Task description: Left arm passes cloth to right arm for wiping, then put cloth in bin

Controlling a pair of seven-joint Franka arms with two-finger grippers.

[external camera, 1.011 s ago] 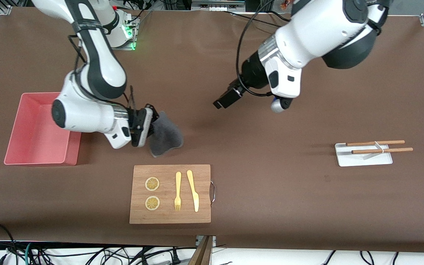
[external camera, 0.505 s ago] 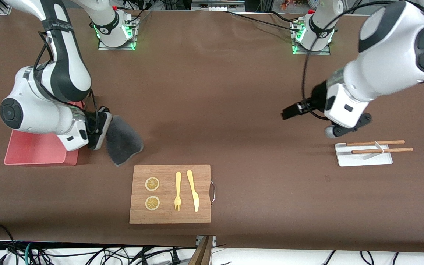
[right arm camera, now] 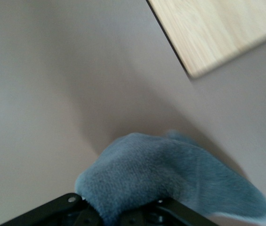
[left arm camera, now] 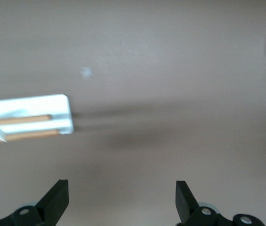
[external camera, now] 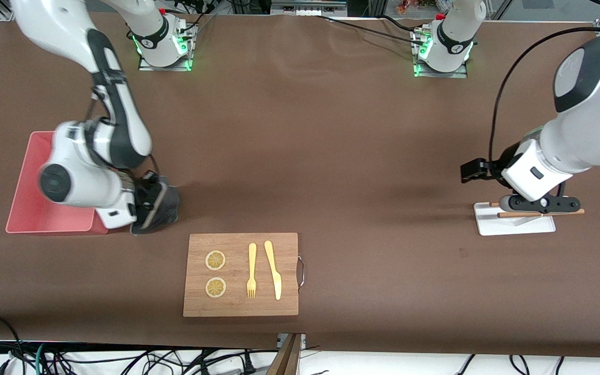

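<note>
Two right gripper (external camera: pixel 149 211) fingers (right arm camera: pixel 71 207) pinching cloth (right arm camera: pixel 170 183), beside bin (external camera: pixel 24 208)

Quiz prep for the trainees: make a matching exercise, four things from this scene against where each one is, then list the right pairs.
Things:
1. cloth
2. bin
3. fork
4. chopsticks

Places:
A. on the wooden board, beside the knife
B. on the white rest, under the left end effector
C. pinched in the right end effector
D. at the right arm's end of the table, partly under that arm

Pairs: 1-C, 2-D, 3-A, 4-B
</note>
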